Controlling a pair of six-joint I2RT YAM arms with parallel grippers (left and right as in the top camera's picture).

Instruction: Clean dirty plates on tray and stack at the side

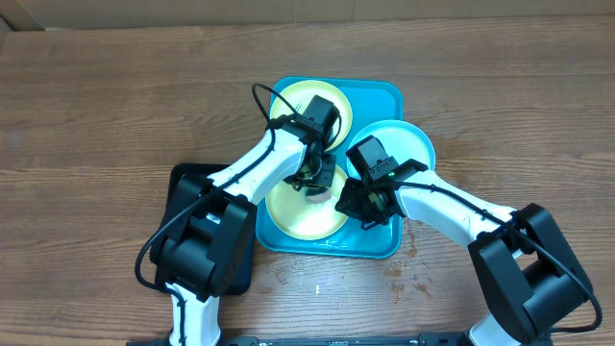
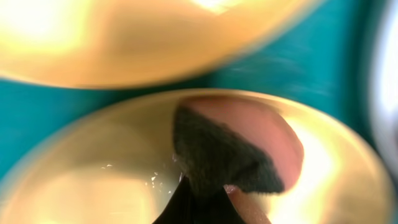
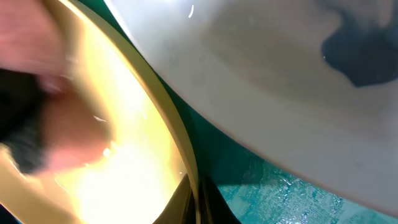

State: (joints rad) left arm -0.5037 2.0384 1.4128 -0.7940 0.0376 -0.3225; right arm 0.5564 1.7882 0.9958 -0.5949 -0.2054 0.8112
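The turquoise tray (image 1: 377,96) holds three plates. A yellow-green plate (image 1: 300,104) lies at its back left, a second yellow-green plate (image 1: 298,217) at its front, and a light blue plate (image 1: 410,144) at its right, overhanging the rim. My left gripper (image 1: 313,179) is shut on a pink sponge with a dark scouring face (image 2: 236,149), pressed on the front plate (image 2: 93,180). My right gripper (image 1: 366,204) is shut on that plate's right rim (image 3: 189,186). The blue plate (image 3: 249,81) has a dark smear (image 3: 360,53).
A black rectangular tray (image 1: 184,187) lies left of the turquoise tray, under the left arm. The wooden table (image 1: 96,115) surrounds both. Both arms cross over the tray's middle and hide parts of the plates.
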